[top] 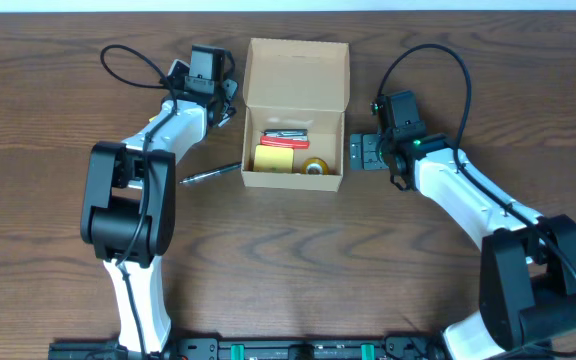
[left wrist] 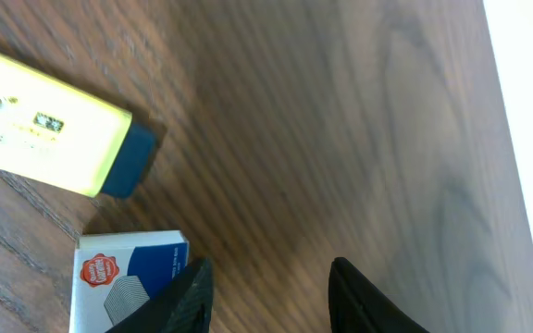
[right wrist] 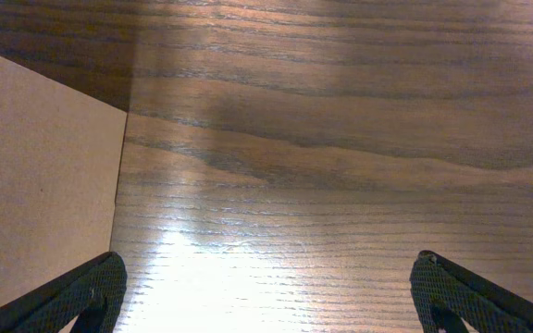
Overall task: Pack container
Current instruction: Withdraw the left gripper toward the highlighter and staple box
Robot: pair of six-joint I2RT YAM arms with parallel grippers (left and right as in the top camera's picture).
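Observation:
The container is a tan cardboard box at the table's middle, with its flap lid standing open at the back. Inside lie a red item, a yellow pad and a tape roll. My left gripper is open and empty just left of the box. In the left wrist view its fingers are over bare wood, next to a blue and white staples box and a yellow bar with a blue end. My right gripper is open and empty right of the box. Its fingers span bare table, with the box wall at the left.
A thin pen lies on the wood table left of the box's front corner. The table's far edge shows as a white strip in the left wrist view.

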